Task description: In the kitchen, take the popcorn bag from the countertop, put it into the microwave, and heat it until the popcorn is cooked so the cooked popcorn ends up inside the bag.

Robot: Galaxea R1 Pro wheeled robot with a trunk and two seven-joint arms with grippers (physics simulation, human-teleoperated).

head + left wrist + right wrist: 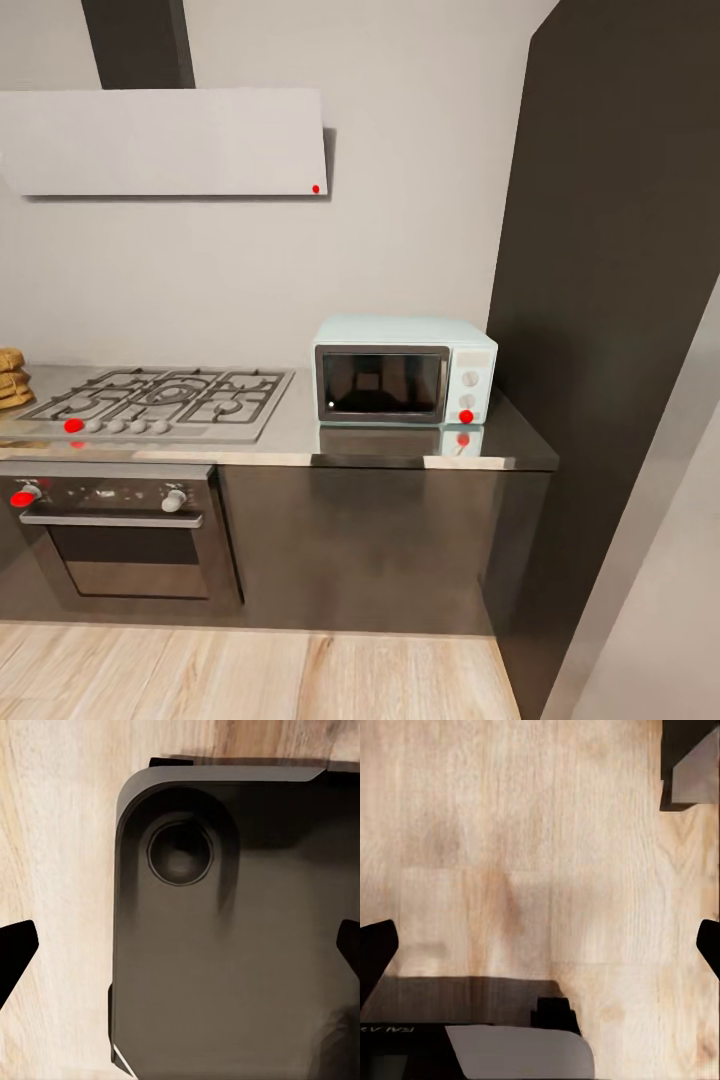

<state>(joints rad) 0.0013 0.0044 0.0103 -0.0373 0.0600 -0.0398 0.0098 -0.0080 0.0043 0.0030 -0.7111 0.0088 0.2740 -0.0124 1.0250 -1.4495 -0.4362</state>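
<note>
Microwave near countertop right end, popcorn bag probably at left edge, both grippers' fingers apart over floor

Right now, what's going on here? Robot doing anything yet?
Nothing is being handled. The head view faces the kitchen run: the pale blue microwave sits on the grey countertop, door shut, to the right of the gas hob, with the built-in oven below the hob. The popcorn bag looks to be the tan thing at the far left edge, partly cut off. Both wrist views look down at the wood floor, and the fingertips at each frame's edges stand wide apart, holding nothing.
</note>
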